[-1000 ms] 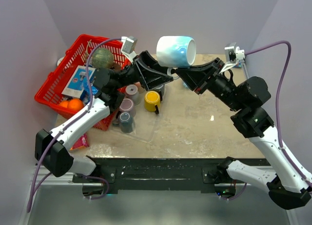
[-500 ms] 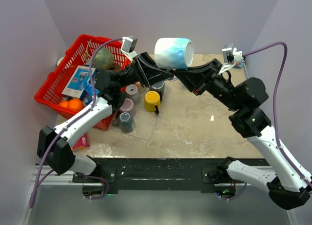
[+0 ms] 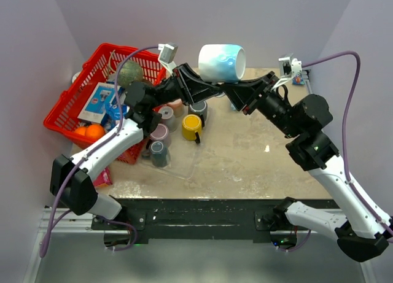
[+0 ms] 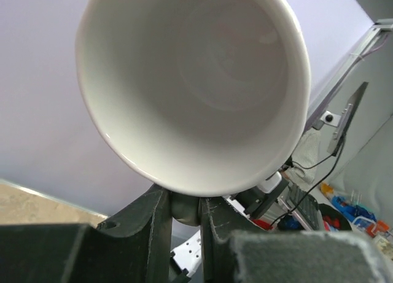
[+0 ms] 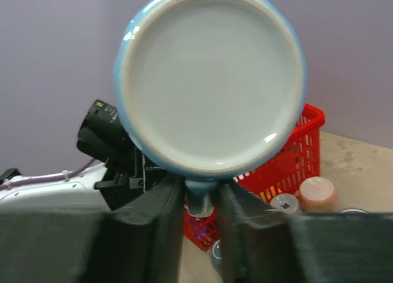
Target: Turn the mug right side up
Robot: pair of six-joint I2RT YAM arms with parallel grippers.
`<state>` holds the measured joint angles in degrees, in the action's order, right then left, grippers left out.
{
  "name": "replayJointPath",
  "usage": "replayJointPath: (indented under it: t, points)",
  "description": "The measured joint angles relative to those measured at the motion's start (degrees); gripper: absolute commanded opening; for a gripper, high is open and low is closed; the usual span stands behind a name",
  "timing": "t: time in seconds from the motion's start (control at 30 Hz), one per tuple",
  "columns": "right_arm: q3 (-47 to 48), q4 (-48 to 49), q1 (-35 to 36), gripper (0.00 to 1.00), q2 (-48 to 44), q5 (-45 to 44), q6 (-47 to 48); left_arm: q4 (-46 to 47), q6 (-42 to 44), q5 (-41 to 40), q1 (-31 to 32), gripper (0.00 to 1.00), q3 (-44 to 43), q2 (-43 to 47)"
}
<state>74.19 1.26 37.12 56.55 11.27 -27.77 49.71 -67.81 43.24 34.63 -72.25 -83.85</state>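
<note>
A blue-and-white mug [image 3: 221, 62] hangs on its side in the air above the table's back edge. In the left wrist view its open mouth [image 4: 190, 86] faces the camera. The right wrist view shows its flat base [image 5: 209, 80]. My left gripper [image 3: 210, 90] reaches in from the left and is shut on the mug's handle [image 4: 184, 208], both fingers pressing it. My right gripper [image 3: 232, 94] comes from the right. Its jaws stand open on either side of the same handle [image 5: 200, 200], with narrow gaps.
A red basket [image 3: 92, 57] at the back left holds a green ball [image 3: 129, 74], oranges [image 3: 89, 132] and packets. Below the raised mug, a yellow cup [image 3: 191, 126] and several other small cups [image 3: 159, 135] stand on a clear tray.
My left gripper has closed on the mug's handle. My right gripper, shut on that handle before, has opened. The mug has stayed nearly in place.
</note>
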Motion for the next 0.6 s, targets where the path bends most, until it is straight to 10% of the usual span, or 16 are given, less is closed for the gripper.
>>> replayJointPath:
  t: [0.23, 0.6]
  points:
    - [-0.1, -7.2, 0.4, 0.85, 0.5, -12.5, -0.2, -13.3, 9.1, -3.4, 0.4, 0.00, -1.0, -0.7]
    - [-0.1, -25.2, 0.4, 0.92, 1.7, -33.2, -5.8, -31.8, 22.5, -11.2, 0.8, 0.00, -2.6, -4.7]
